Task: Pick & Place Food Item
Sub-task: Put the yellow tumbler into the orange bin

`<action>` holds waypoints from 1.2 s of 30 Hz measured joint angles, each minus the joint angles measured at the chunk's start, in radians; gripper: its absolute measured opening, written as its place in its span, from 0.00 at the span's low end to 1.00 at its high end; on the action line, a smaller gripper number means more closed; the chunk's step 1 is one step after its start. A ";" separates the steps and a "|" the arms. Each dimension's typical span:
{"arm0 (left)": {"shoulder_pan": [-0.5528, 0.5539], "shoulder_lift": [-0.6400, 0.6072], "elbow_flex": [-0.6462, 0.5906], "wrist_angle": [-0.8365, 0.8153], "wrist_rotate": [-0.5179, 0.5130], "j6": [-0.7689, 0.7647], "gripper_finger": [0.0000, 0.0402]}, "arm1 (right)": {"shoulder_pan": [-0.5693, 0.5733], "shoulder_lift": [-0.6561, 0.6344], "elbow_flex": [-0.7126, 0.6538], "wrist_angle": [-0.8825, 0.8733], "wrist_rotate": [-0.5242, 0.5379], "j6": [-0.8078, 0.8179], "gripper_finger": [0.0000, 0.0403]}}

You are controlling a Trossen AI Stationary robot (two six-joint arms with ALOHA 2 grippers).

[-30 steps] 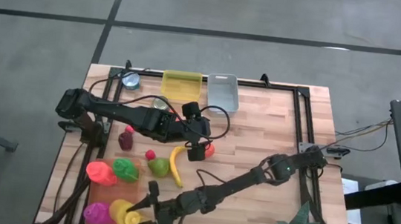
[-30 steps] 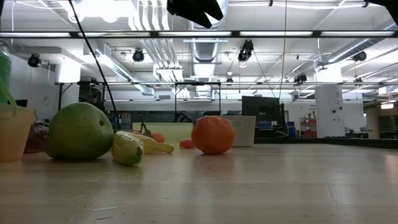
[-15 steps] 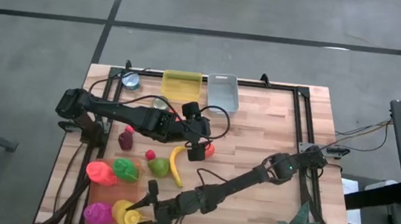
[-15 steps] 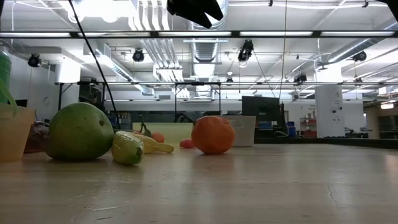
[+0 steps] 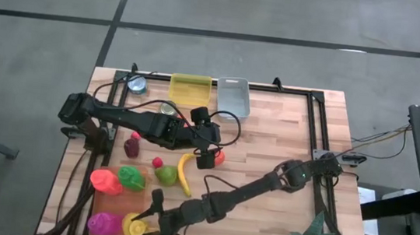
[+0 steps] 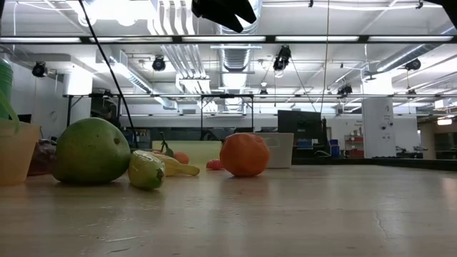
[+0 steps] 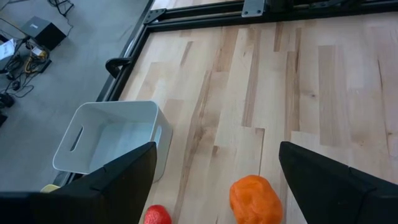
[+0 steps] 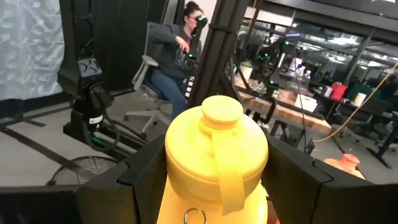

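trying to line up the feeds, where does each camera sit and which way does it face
high view: above the table, straight down; both arms show, left gripper over the orange fruit, right gripper at the yellow bottle.
low view: table height, level into the room; an arm part at top.
left wrist view: looks down past its open fingers at fruit and white bin.
right wrist view: faces the bottle between its fingers; seated person behind.
shared: fruit in high, low, left wrist.

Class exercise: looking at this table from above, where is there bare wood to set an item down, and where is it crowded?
Bare wood lies between the grey bin and the table's right rail. It is crowded on the left: banana, pear, yellow bottle and both arms.
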State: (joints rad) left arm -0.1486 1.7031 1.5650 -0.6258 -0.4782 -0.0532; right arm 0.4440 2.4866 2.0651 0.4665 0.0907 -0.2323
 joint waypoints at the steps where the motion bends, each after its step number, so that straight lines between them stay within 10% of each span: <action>1: 0.000 0.000 0.000 0.000 0.000 0.000 0.85 | -0.002 0.000 0.000 -0.001 -0.008 0.006 0.55; 36: 0.000 0.000 0.000 0.000 0.000 0.000 0.85 | -0.055 0.003 0.005 -0.241 -0.039 0.252 0.55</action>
State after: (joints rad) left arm -0.1482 1.7033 1.5650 -0.6258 -0.4786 -0.0534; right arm 0.3889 2.4893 2.0701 0.2255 0.0513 0.0200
